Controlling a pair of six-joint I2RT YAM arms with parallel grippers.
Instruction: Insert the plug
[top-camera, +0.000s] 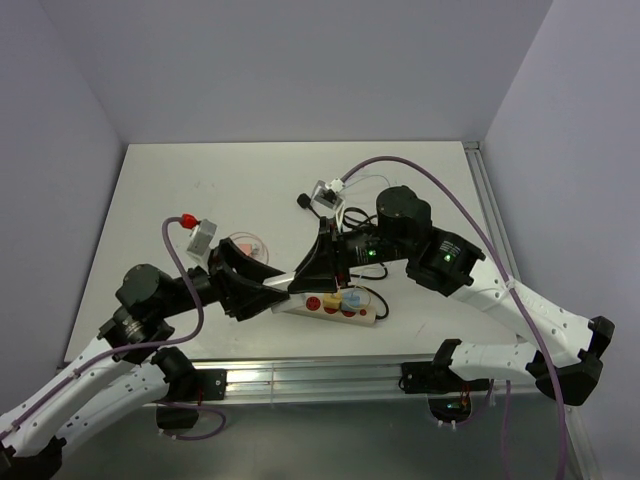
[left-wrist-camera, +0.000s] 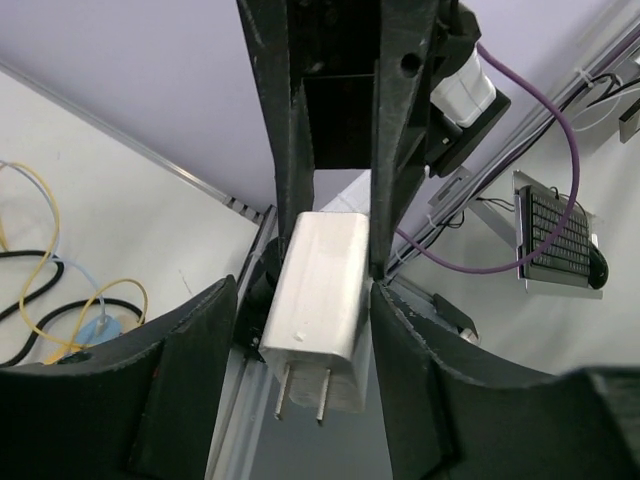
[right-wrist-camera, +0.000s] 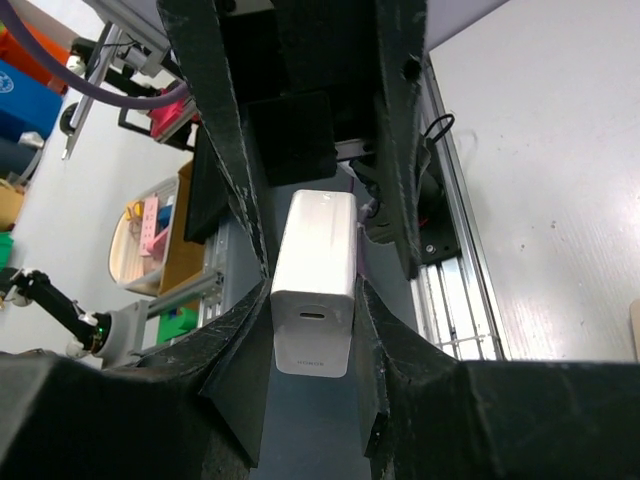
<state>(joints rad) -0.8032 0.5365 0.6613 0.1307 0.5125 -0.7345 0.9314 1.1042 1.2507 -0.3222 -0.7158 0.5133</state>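
The right gripper (right-wrist-camera: 312, 300) is pinching the white plug (left-wrist-camera: 320, 300) by its flat sides. It is holding the plug in the air over the left end of the power strip (top-camera: 360, 313), with the two prongs (left-wrist-camera: 300, 400) bare and in no socket. The left gripper (left-wrist-camera: 303, 300) is straddling the prong end with its jaws spread, one finger against the plug and the other standing off it.

Red round sockets and yellow and blue plugs are sitting on the strip's top. A thin yellow wire (left-wrist-camera: 122, 290) is looping near the strip. A black cable (top-camera: 348, 215) is coiling behind it, and a pink plug with a looped cord is lying behind its left end.

Small grey lettering is showing under the plug's port (right-wrist-camera: 313, 313), too fine to read.
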